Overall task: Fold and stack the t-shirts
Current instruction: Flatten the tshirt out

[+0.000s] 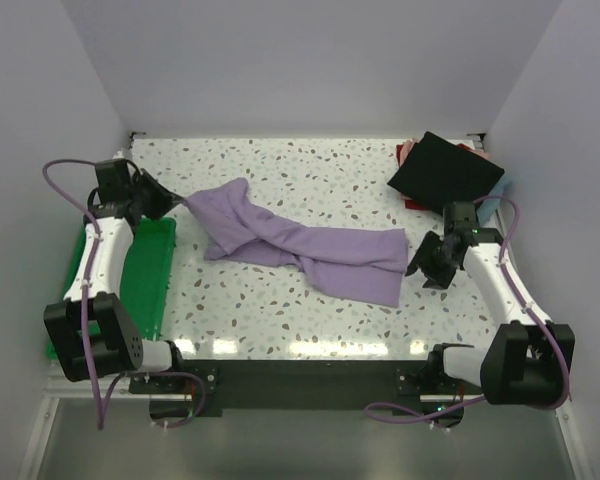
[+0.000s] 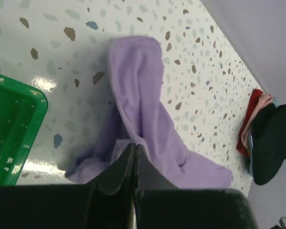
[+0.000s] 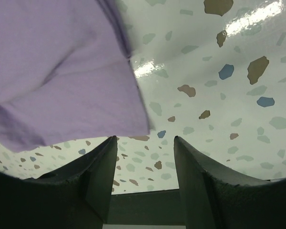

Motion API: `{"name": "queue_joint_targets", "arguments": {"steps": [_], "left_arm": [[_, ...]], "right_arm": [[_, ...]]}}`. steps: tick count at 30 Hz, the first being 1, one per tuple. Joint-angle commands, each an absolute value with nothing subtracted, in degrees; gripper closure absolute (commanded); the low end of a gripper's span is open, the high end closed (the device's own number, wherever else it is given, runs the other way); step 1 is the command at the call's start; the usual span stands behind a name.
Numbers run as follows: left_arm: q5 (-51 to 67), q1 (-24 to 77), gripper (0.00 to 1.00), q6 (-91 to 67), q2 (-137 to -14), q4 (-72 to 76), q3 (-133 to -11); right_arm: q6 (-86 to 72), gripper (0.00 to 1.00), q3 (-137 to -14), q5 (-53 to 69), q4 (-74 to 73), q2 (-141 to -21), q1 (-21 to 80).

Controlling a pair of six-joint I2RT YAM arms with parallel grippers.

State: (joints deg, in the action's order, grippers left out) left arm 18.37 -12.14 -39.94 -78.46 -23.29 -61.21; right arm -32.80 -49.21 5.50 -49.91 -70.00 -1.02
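Note:
A large lavender t-shirt (image 1: pixel 310 250) lies crumpled across the middle of the table, running from upper left to lower right. My left gripper (image 1: pixel 170 203) is at its far-left tip. In the left wrist view the jaws (image 2: pixel 135 145) are pressed together with the lavender cloth (image 2: pixel 143 95) gathered up to their tips. My right gripper (image 1: pixel 427 262) stands open just off the shirt's right edge. Its fingers (image 3: pixel 105 157) have only bare tabletop between them, and the shirt's corner (image 3: pixel 52 71) lies just ahead to the left. A folded black t-shirt (image 1: pixel 445 172) tops a stack at the back right.
A green plastic tray (image 1: pixel 145 275) sits along the left edge, close under my left arm; its corner (image 2: pixel 9 129) shows in the left wrist view. Red and pink cloth (image 2: pixel 250 119) and a light blue edge (image 1: pixel 495 205) peek from under the black t-shirt. White walls enclose the table.

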Motion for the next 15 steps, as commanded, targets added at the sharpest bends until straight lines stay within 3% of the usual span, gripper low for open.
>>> {"name": "queue_joint_targets", "arguments": {"steps": [1,15], "left_arm": [[23.0,-13.2,1.00,-41.7,-79.0,-22.9,-60.2],[25.9,-14.2,1.00,-40.7,-78.7,-22.2,-57.0]], "right_arm": [[-34.1,0.45,-49.0,3.3,-48.5,-69.1,-0.7],[-35.0,0.53,-51.1,5.3,-37.2,-80.2,1.9]]}}
